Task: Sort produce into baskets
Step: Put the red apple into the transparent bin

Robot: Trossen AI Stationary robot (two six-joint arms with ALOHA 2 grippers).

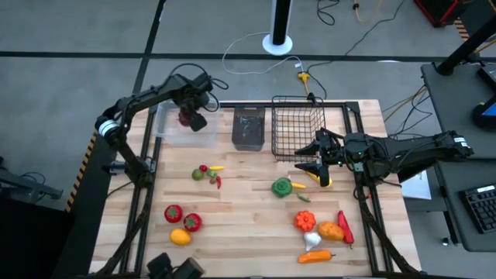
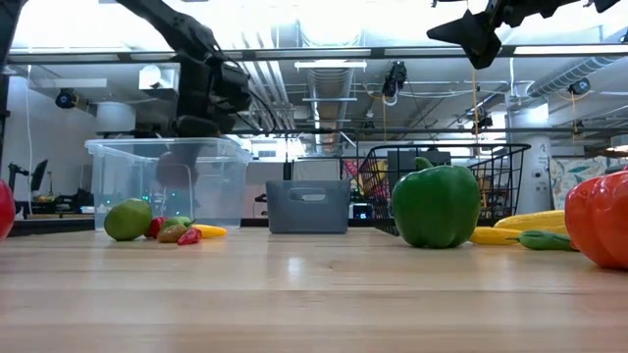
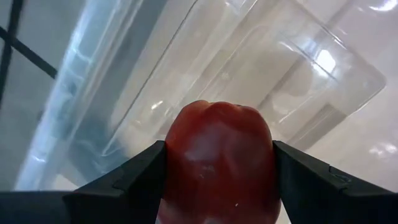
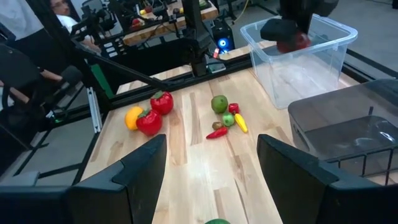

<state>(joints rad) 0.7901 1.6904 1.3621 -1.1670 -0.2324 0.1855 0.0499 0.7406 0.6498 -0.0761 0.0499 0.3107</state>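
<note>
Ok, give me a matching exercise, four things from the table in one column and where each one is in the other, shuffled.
Things:
1. red apple
2. green bell pepper
3. right gripper
4. dark bin

Places:
A. between the clear tub and the wire basket
B. held in the left gripper over the clear tub
C. at the near side of the wire basket, holding nothing
D. on the bare tabletop near the middle

Pairs: 1-B, 2-D, 3-C, 4-A
</note>
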